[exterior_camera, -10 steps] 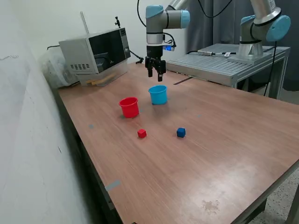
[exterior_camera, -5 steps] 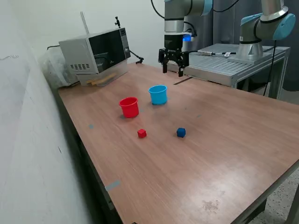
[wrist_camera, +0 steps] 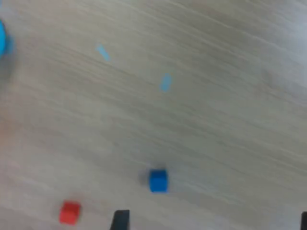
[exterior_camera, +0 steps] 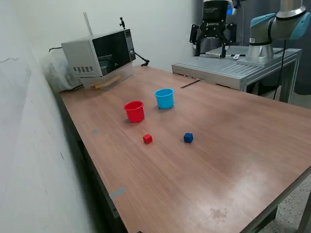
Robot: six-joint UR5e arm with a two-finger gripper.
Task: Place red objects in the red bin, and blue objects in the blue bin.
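Red cube (exterior_camera: 147, 139) and blue cube (exterior_camera: 188, 138): both loose on bare wooden table (exterior_camera: 233, 145), well apart from each other, red toward the exterior view's left, blue toward its right. Only one of each colour visible. Likely light, rigid, smooth-sided; flat opposite faces suit a straight pinch from above, centred, jaws square to the sides. Small, so could skid if nudged off-centre. Red cup (exterior_camera: 134, 111) and light blue cup (exterior_camera: 164, 98) upright farther back, near each other, contents hidden. Gripper (exterior_camera: 211, 40) high above far edge, fingers spread wide, holding nothing. Wrist view blurred. Microwave (exterior_camera: 99, 54) at far left.
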